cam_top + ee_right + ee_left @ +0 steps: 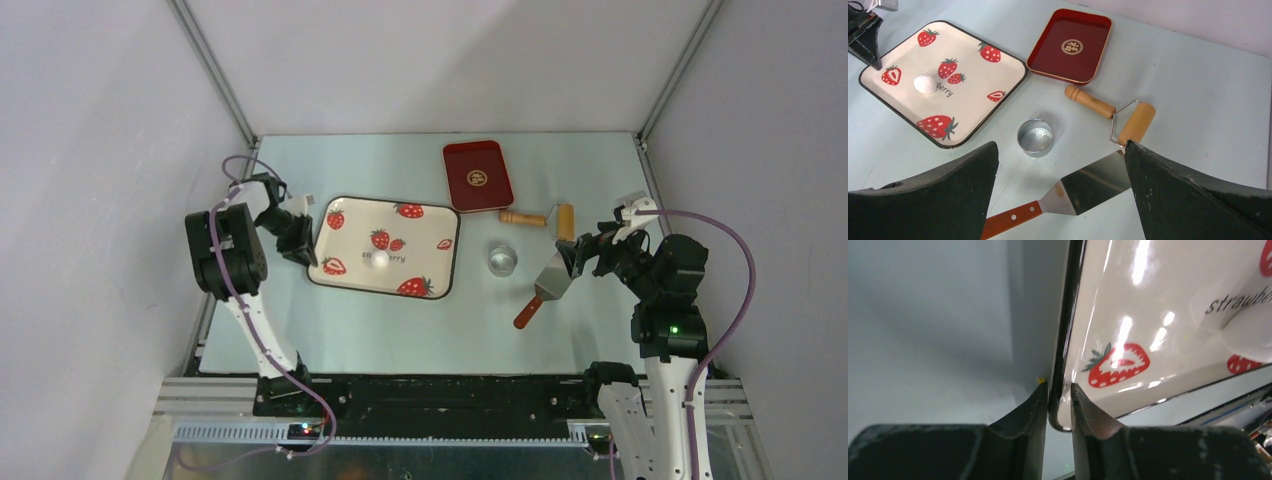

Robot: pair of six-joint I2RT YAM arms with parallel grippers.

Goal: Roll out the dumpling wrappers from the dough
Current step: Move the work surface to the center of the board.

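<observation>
A white ball of dough (381, 259) (924, 84) lies near the middle of the strawberry-print tray (360, 218) (968, 95). In the left wrist view the dough (1248, 332) is a blur at the right edge. My left gripper (303, 240) (1058, 386) is at the tray's left rim, with one finger outside the black edge and one inside the tray (1108, 300), not yet pinching it. My right gripper (575, 255) (1060, 145) hangs open above the spatula, holding nothing. No dumpling wrappers are in view.
A wooden-handled roller (545, 218) (1128, 122) lies beside a red tray (478, 176) (1070, 46). A small silvery round cup (502, 259) (1035, 137) stands right of the strawberry tray. A metal spatula (548, 280) (1088, 185) with a red-brown handle lies below my right gripper.
</observation>
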